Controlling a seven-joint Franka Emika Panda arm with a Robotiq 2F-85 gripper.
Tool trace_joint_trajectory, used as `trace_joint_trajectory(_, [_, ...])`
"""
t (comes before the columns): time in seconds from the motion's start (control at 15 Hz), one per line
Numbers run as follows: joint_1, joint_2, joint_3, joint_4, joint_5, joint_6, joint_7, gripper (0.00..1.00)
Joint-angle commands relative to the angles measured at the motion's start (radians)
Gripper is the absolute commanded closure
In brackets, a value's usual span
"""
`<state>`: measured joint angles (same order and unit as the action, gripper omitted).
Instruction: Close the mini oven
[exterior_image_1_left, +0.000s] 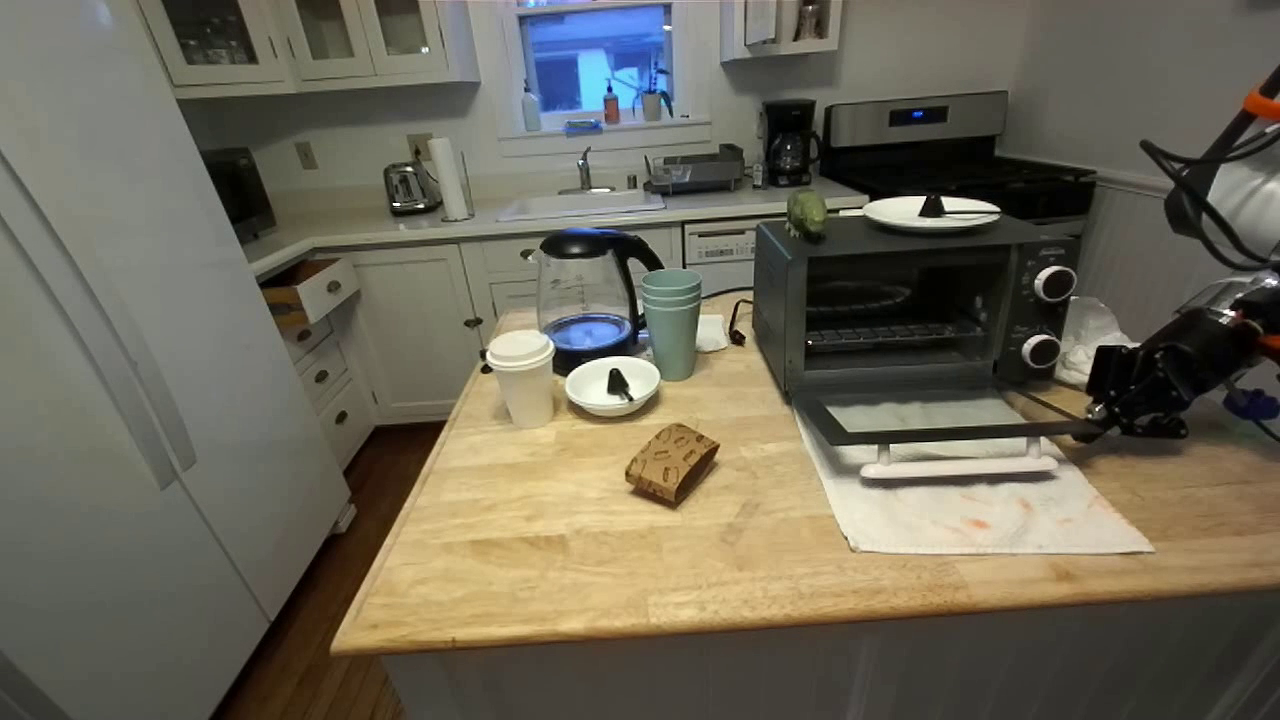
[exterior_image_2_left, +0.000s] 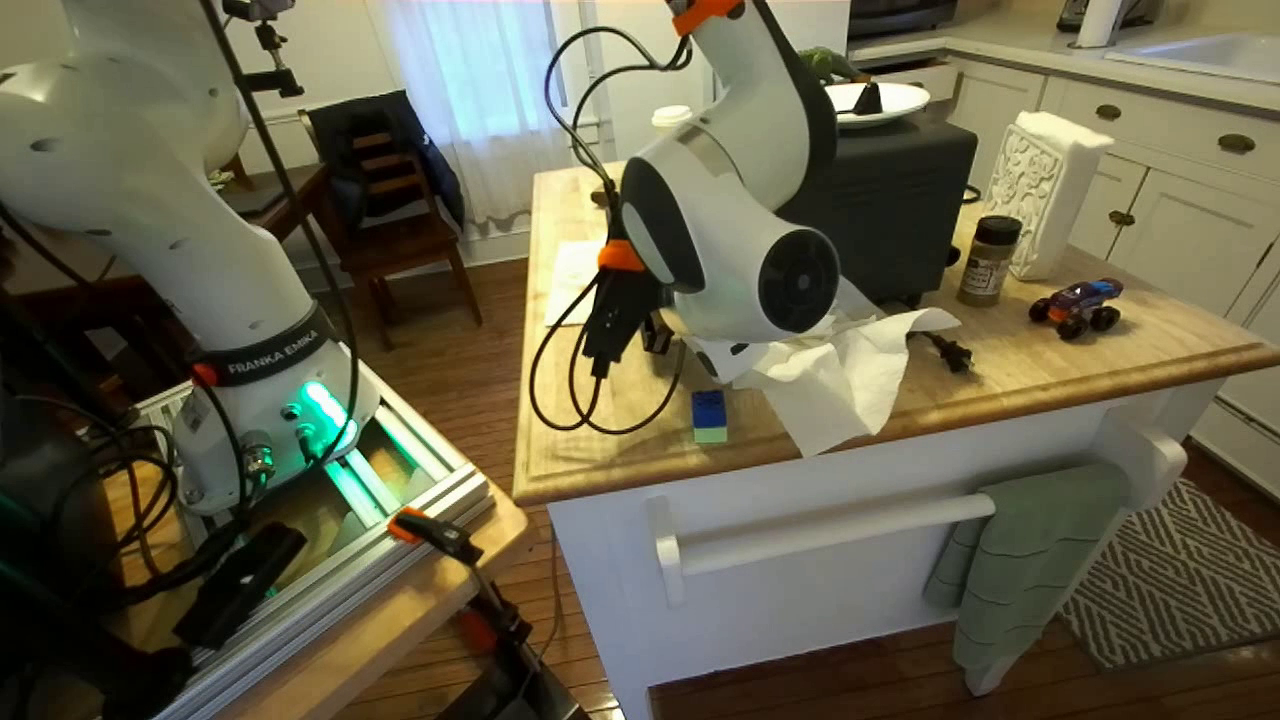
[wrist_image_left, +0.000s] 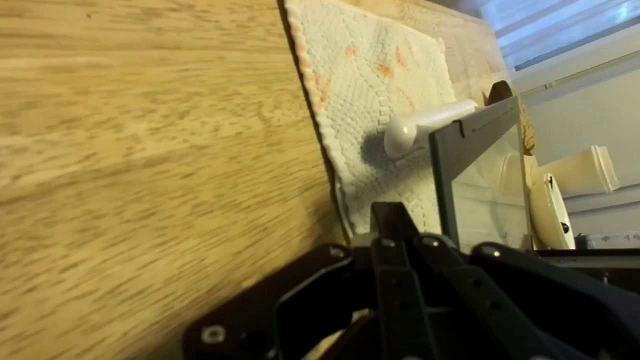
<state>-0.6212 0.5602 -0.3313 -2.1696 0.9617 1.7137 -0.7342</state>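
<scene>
The mini oven (exterior_image_1_left: 1040, 310) stands on the wooden counter, and its dark side (exterior_image_2_left: 900, 210) shows in an exterior view. Its glass door (exterior_image_1_left: 920, 410) is dropped open, roughly level above a white cloth. The white bar handle (exterior_image_1_left: 960, 467) is on the door's front edge; the wrist view shows the handle's near end (wrist_image_left: 400, 137) and the door's dark edge (wrist_image_left: 442, 185). My gripper (exterior_image_1_left: 1100, 418) is beside the door's front right corner, low over the counter. I cannot tell if it touches the door. The fingers (wrist_image_left: 395, 220) are together, with nothing seen between them.
On the oven lie a white plate (exterior_image_1_left: 935, 213) and a green toy (exterior_image_1_left: 806, 213). The cloth (exterior_image_1_left: 990, 520) lies under the door. A brown box (exterior_image_1_left: 673, 462), teal cups (exterior_image_1_left: 672, 330) and a kettle (exterior_image_1_left: 590, 300) stand left of it. Crumpled paper (exterior_image_2_left: 850, 380) and a blue-green block (exterior_image_2_left: 709, 415) lie near the arm.
</scene>
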Motion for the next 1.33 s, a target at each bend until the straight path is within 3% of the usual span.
trace_joint_trajectory(0.0, [-0.007, 0.021, 0.011, 0.017, -0.006, -0.051, 0.015, 1.00])
trace_joint_trajectory(0.67, [-0.036, -0.007, 0.007, 0.029, 0.024, -0.218, 0.012, 1.00])
trace_joint_trajectory(1.27, [-0.066, -0.079, 0.001, 0.018, 0.186, -0.298, -0.060, 1.00])
